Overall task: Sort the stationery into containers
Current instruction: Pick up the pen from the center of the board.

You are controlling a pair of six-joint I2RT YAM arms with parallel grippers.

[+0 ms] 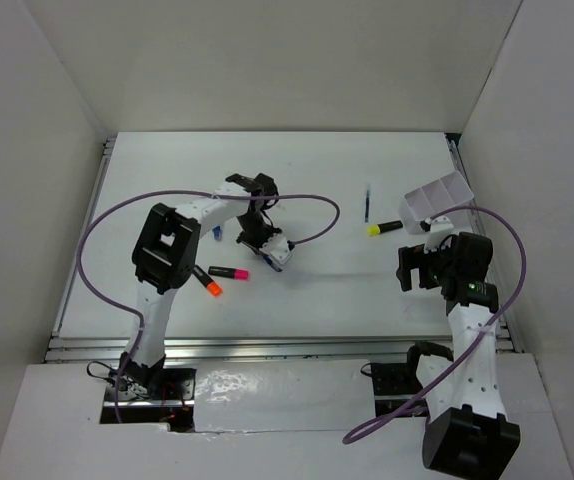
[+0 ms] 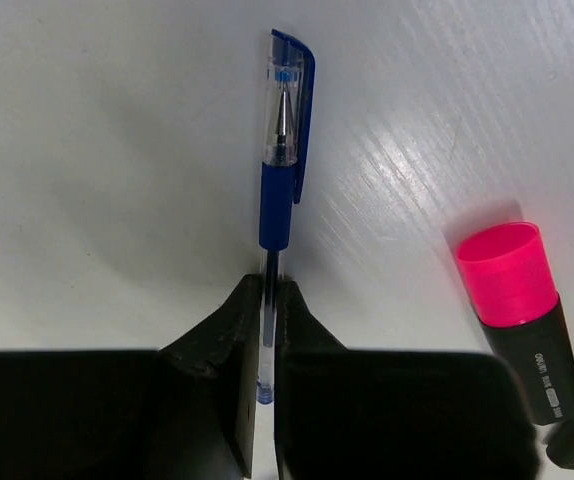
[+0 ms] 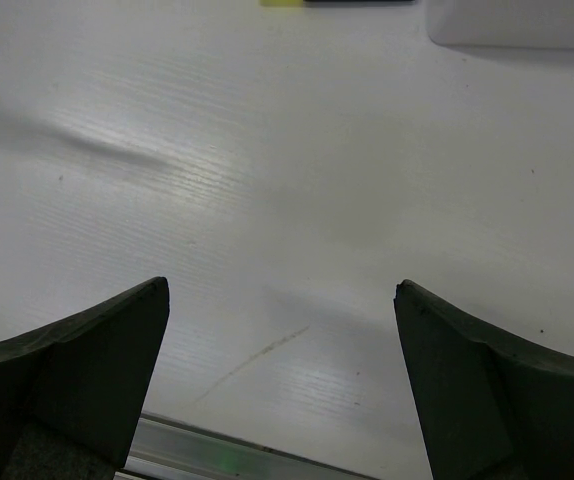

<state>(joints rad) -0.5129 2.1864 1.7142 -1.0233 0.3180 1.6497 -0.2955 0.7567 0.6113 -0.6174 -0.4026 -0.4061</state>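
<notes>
Between the fingers [image 2: 239,330] of the left hand [image 2: 264,290] sits the clear barrel of the blue-capped pen [image 2: 279,190]. The hand is clenched on it near the tail end, just behind the blue grip section. The pen's long axis runs straight out from the hand, crosswise to the pinch, with the capped tip farthest away. It appears to lie flat on the tabletop [image 1: 317,300], not yet raised. The left arm reaches forward to mid-table with its wrist bent steeply down.

Just beside the pen, to its right in the wrist view, lies the pink highlighter [image 2: 519,300], apart from it. The orange highlighter [image 1: 207,283] lies next to that, nearer the arm's base.

The white box [image 1: 435,200] stands well apart, at the far right of the tabletop, so the carry must go rightward across the middle. Near it lie the yellow highlighter [image 1: 385,229] and a thin blue pen [image 1: 367,203]. The right hand [image 3: 280,288] is the nearer one to the box. It hovers just short of it, released and wide apart, grasping nothing.
</notes>
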